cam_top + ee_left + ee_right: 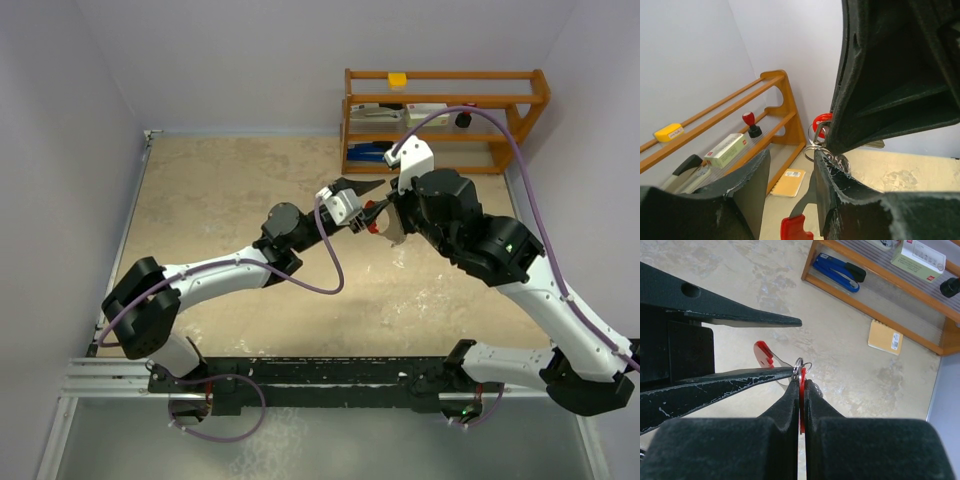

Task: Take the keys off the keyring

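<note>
Keyring (802, 384) — up off the desk (850, 355), clenched edge-on in the right fingers (789, 402). Key (763, 352) just past their tips at 10 o'clock, between the parted, empty left fingers (740, 381) — set in from 9 o'clock.

Nothing legible; the label on the white box (918, 260) is blurred.

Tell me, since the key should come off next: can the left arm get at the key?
Probably yes: the left end effector is open with the key seemingly between its fingers, one fingertip at the ring; the right end effector holds the fob, and nothing blocks.
</note>
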### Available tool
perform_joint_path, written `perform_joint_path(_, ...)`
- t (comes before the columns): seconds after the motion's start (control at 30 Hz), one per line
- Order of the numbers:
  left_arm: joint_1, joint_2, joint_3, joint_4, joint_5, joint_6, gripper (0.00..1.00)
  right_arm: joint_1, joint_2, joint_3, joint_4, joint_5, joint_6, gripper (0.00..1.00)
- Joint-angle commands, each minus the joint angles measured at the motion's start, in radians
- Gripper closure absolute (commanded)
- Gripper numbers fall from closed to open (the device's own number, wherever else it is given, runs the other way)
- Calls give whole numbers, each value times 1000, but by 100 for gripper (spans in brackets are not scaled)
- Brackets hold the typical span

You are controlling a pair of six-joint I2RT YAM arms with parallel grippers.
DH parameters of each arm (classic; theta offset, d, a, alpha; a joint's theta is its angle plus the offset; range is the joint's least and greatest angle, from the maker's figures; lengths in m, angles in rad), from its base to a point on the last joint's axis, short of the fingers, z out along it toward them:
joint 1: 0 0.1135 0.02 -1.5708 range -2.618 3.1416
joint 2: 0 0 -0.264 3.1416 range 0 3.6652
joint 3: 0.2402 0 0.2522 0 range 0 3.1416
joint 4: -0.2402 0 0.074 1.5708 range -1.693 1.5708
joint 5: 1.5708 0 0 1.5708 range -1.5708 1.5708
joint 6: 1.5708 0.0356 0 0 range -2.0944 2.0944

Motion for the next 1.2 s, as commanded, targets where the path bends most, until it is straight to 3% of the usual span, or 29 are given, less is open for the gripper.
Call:
perform_joint_path(0.0,-4,5,43,55,101,-22,63,5,-8,44,50,-5,-7,100)
perform_joint_path(0.4,-4,5,63,120,266,-93,70,5,-27,28,54,-16,0,100)
perform_joint_path(0.83,-4,50,114,156,273,-121,75,5,-39,22,48,-39,9,100)
perform_joint_path(0.97,-4,61,130,168,288,-136,82,5,-36,22,51,-41,8,100)
perform_joint_path(1.1,-4,74,151,171,310,-167,100,5,-34,20,53,-42,6,100)
perform_joint_path(1.17,-4,78,156,191,327,-183,100,5,-34,19,52,-42,8,100)
